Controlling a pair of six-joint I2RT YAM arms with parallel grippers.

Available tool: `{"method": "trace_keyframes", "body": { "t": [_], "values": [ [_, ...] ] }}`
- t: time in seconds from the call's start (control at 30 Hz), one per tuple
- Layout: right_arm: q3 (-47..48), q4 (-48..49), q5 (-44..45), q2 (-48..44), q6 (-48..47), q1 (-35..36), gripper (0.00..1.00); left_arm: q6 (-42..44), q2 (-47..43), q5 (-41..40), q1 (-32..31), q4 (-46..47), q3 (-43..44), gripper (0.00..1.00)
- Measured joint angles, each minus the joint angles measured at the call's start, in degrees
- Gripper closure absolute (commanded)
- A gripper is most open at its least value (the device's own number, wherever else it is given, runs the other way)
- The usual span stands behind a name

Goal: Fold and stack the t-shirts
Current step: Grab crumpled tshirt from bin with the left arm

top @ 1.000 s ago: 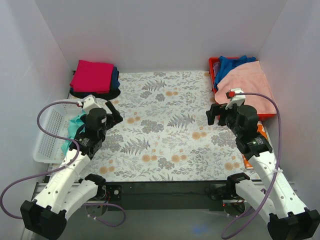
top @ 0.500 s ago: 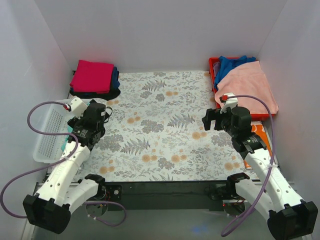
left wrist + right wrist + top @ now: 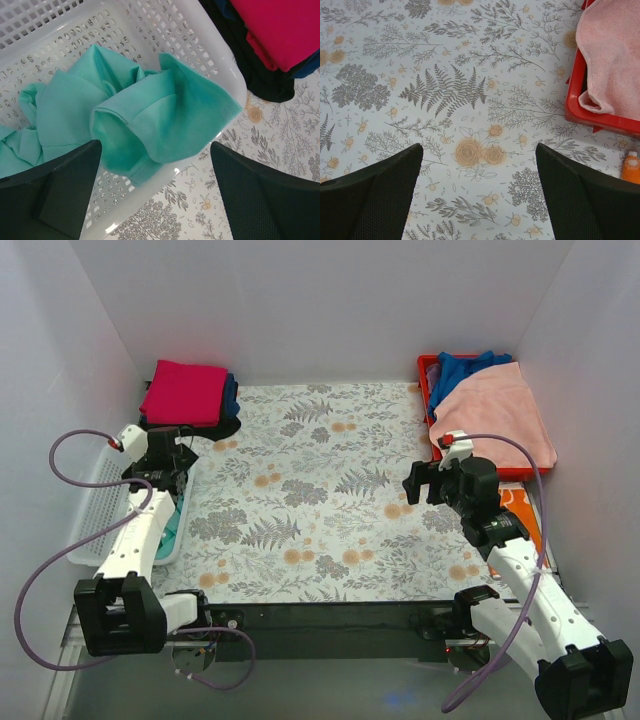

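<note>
The mint-teal t-shirt (image 3: 135,115) lies crumpled in the white basket (image 3: 175,30), one fold draped over the rim, directly below and between the widely spread fingers (image 3: 50,195) of the left gripper (image 3: 155,165), which hold nothing. Past the right-hand finger in that wrist view sits the folded stack (image 3: 185,392) (magenta on top, dark blue and black under it) on the floral table (image 3: 320,490). The right gripper (image 3: 477,165) hangs above the table with its fingers equally wide apart and gripping nothing, and a red bin (image 3: 577,100) holding a pink cloth (image 3: 615,50) lies past its right-hand finger.
</note>
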Motion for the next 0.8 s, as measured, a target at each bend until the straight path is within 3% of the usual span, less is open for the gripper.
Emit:
{"method": "trace_keyframes", "body": {
  "t": [0.13,0.37,0.5,0.53,0.8],
  "values": [
    [0.0,1.0,-0.8,0.7,0.6,0.0,0.02,0.0,2.6,3.4,3.6,1.9,-0.7,0.14],
    [-1.1,2.1,-1.1,1.6,1.4,0.0,0.02,-1.5,8.4,8.1,5.6,3.8,-0.9,0.38],
    [-1.8,2.1,-0.9,1.7,1.4,0.0,0.02,-2.3,10.5,9.3,5.8,4.6,-0.9,0.76],
    [-1.9,2.1,-0.8,1.7,1.4,0.0,0.02,-2.3,11.0,9.5,5.8,4.8,-0.9,1.0],
    [-2.0,2.3,-0.7,1.6,1.7,0.0,0.02,-2.2,8.9,10.7,5.8,4.6,-0.9,1.0]
  ]
}}
